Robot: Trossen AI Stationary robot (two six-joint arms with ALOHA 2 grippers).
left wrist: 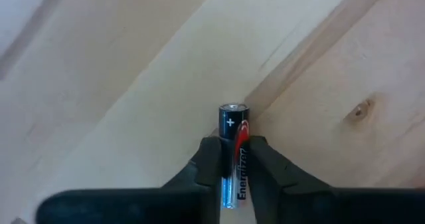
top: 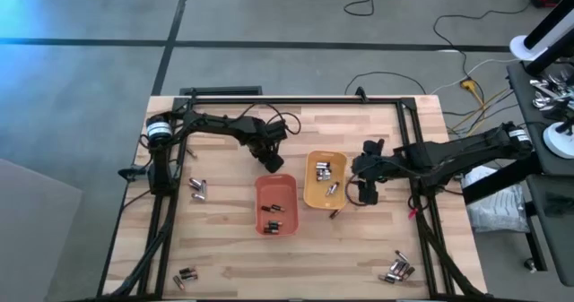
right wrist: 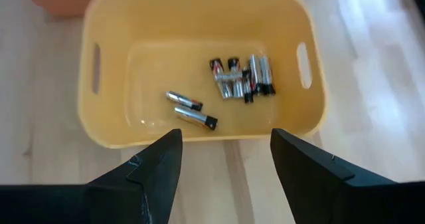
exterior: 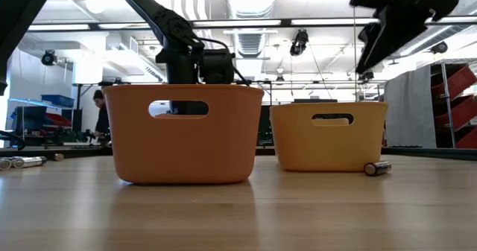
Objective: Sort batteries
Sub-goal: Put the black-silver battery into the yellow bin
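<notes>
A dark and silver battery [left wrist: 232,151] sits between the fingers of my left gripper [top: 272,161], which is shut on it over bare wood just beyond the far end of the orange tray [top: 275,203]. In the low view this gripper [exterior: 195,66] stands behind the orange tray [exterior: 184,132], which hides its fingertips. My right gripper [right wrist: 226,151] hangs open just right of the yellow tray [right wrist: 199,64], in which several batteries [right wrist: 242,78] lie. More batteries lie in the orange tray [top: 274,227]. My left gripper pinches the battery's long sides [left wrist: 234,159] between its two fingers [left wrist: 211,159], which lie along the battery. They come from above, pointing down at the table. The plus end [left wrist: 233,110] sticks out past the fingertips. I cannot tell whether that end touches the wood.
Loose batteries lie on the table at the left [top: 197,189], near left [top: 184,275] and near right [top: 397,268]. One lies by the yellow tray's near corner [top: 334,213], also seen in the low view [exterior: 377,167]. A dark frame [top: 296,100] borders the table.
</notes>
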